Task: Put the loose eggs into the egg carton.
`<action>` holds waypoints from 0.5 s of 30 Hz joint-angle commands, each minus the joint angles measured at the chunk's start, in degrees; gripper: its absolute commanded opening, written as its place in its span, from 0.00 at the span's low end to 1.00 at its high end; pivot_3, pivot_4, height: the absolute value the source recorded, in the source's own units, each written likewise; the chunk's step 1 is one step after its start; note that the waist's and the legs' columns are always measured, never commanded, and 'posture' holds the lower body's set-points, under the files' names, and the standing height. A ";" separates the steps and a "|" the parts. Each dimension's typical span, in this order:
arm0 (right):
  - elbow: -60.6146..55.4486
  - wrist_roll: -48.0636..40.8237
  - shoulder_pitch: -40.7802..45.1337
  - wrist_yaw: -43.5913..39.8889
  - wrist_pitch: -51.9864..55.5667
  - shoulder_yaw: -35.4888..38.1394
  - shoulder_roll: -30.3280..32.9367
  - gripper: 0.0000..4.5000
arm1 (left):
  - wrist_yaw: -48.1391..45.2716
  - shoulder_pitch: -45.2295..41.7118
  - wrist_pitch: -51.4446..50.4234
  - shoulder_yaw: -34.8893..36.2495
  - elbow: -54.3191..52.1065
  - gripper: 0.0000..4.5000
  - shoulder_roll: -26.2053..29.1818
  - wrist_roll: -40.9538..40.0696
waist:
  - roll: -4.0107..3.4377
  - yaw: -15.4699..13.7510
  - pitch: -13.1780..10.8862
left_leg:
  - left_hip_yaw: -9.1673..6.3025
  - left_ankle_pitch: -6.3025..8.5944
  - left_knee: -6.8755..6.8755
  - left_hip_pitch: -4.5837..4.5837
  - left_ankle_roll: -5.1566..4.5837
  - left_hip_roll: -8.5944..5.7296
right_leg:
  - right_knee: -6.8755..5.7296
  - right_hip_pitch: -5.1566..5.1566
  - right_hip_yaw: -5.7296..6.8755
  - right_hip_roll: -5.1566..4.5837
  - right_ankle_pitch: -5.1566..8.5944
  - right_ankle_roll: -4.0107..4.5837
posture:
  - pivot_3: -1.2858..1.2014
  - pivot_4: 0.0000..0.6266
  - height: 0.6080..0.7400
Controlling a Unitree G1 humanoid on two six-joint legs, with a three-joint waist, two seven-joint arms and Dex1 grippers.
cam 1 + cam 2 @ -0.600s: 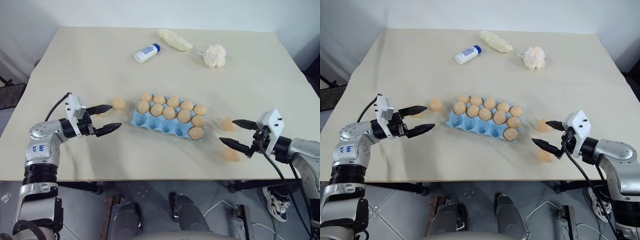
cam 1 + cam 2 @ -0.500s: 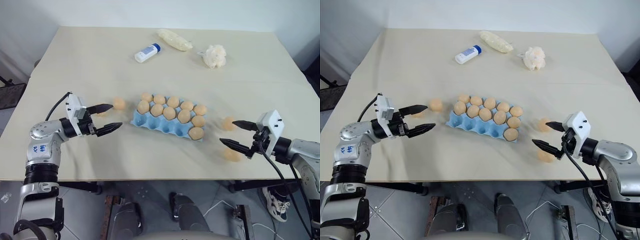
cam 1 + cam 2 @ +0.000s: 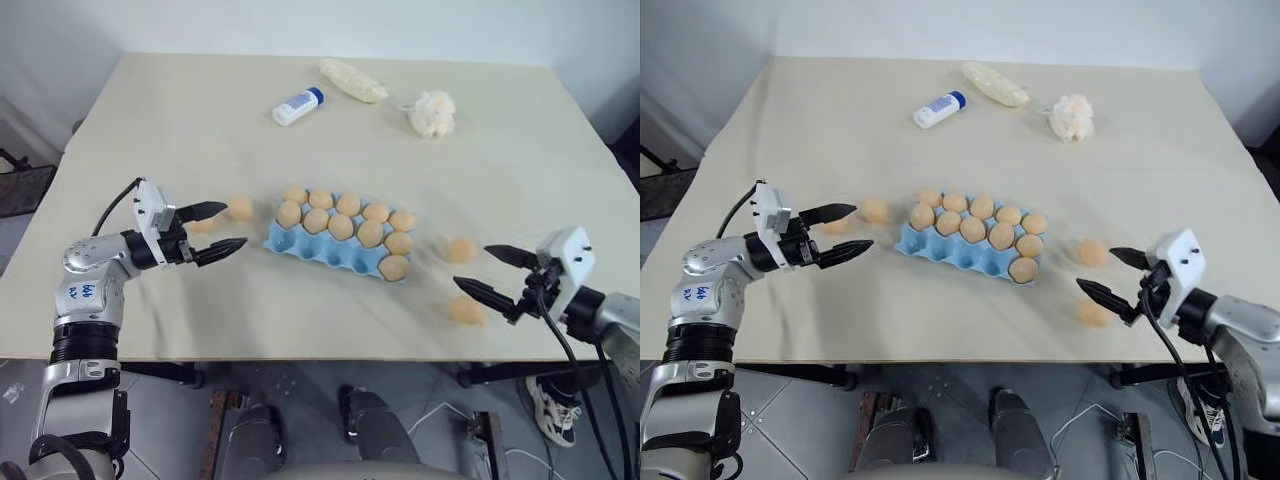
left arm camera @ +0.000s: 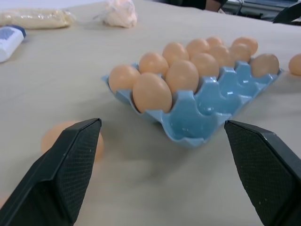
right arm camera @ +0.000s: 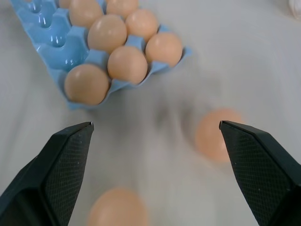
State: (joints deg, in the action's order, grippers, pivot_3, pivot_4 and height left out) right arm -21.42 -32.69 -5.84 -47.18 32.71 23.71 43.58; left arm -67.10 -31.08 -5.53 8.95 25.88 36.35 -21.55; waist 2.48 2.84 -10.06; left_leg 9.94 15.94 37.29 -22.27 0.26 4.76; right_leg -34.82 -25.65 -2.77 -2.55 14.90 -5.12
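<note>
The light-blue egg carton (image 3: 318, 249) lies mid-table with several tan eggs in its cups; most of its nearest row stands empty. Left of it lie two loose eggs, one (image 3: 239, 207) near the carton and one (image 3: 203, 225) beside my left gripper's far finger. My left gripper (image 3: 232, 225) is open, level, and faces the carton (image 4: 197, 123). Two more loose eggs (image 3: 462, 250) (image 3: 466, 310) lie right of the carton. My right gripper (image 3: 473, 266) is open between them and holds nothing; the right wrist view shows both eggs (image 5: 217, 134) (image 5: 117, 209).
At the back of the table lie a white bottle with a blue cap (image 3: 297, 105), a pale lumpy bag (image 3: 350, 80) and a cream puff (image 3: 432, 113). The table's front edge (image 3: 300, 355) runs just below both grippers.
My right gripper has drawn back to the right, still open. The left gripper has barely moved. The eggs and the carton lie as before.
</note>
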 commanded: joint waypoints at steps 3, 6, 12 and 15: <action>-6.95 -2.62 -9.68 3.55 1.27 8.61 -3.49 1.00 | -6.46 -0.50 1.47 -0.84 0.13 0.99 0.28 -1.63 | 0.01 -0.24 0.01 | 0.00 0.01 0.00 0.01 0.00 -0.01 | 0.10 0.07 0.02 -0.01 0.00 0.01 | 0.52 0.24 1.00; -8.13 -2.46 -15.69 4.55 0.08 11.30 -6.07 1.00 | -9.64 -1.30 4.40 2.37 1.56 0.99 -1.98 -5.74 | 0.03 -0.67 0.03 | -0.04 0.03 0.00 0.00 0.01 0.00 | 0.18 0.11 0.07 -0.01 0.33 0.59 | 0.52 0.24 1.00; -13.00 0.00 -21.25 8.41 -5.23 9.36 -12.92 1.00 | -17.09 -2.59 6.16 1.39 5.30 0.99 -1.99 -5.54 | 0.03 -0.42 0.03 | -0.03 0.06 0.05 0.10 0.08 0.00 | 0.09 0.17 0.05 0.01 0.38 0.69 | 0.52 0.24 1.00; -12.29 1.70 -19.81 10.58 -7.25 6.92 -14.97 1.00 | -19.56 -2.80 8.23 0.90 6.61 0.99 -1.85 -4.52 | 0.09 0.16 0.06 | -0.01 0.10 0.12 0.11 0.19 -0.02 | 0.11 0.22 0.02 -0.02 0.36 0.74 | 0.52 0.24 1.00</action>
State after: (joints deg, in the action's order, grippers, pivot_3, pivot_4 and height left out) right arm -32.58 -31.66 -25.90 -37.84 27.43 30.94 29.11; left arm -85.03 -33.02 1.20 9.96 32.48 34.24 -25.64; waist 2.57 3.01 -10.00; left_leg 9.93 16.03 37.43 -22.16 0.45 4.73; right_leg -34.71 -25.42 -2.75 -2.59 15.25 -4.37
